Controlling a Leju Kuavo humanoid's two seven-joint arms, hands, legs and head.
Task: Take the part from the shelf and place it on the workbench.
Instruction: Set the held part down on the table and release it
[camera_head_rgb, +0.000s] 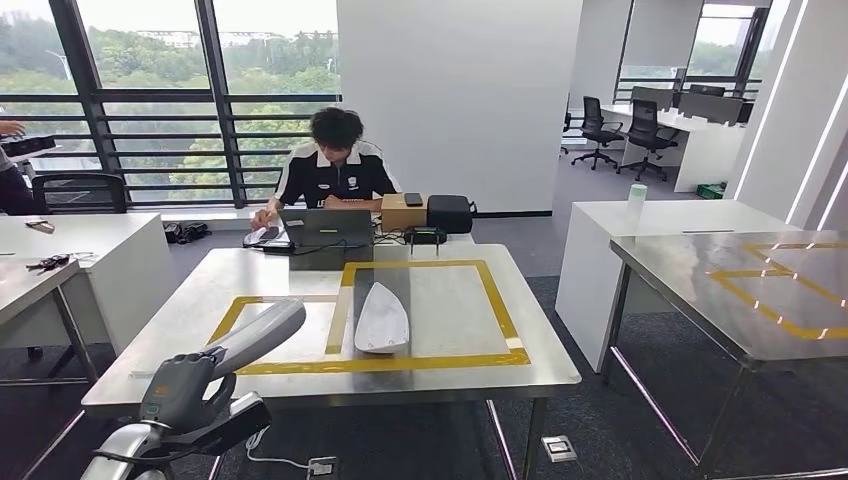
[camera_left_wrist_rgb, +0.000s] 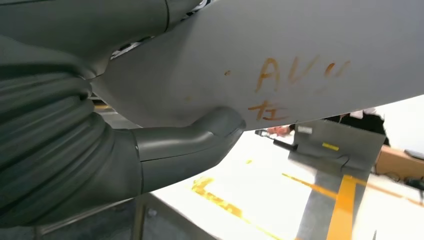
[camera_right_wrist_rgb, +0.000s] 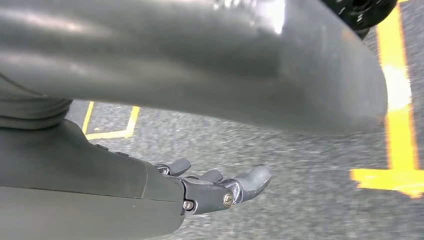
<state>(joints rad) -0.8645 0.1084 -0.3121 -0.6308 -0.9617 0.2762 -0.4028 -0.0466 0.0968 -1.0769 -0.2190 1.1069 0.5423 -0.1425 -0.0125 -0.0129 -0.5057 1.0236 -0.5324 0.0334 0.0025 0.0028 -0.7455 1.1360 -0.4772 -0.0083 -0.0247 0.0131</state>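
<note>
Bright daylight from the windows (camera_head_rgb: 170, 90) glares off the steel tables (wrist views blurred).

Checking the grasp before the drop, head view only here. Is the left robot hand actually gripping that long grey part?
Observer: Yes. In the left wrist view, the left robot hand presses its thick grey thumb against the long grey moulded part.
Operator: Any markings on it?
Observer: Orange handwritten letters beside the thumb.
Operator: Right robot hand?
Observer: In the right wrist view, the right robot hand holds nothing and hangs over grey carpet with yellow tape lines.
</note>
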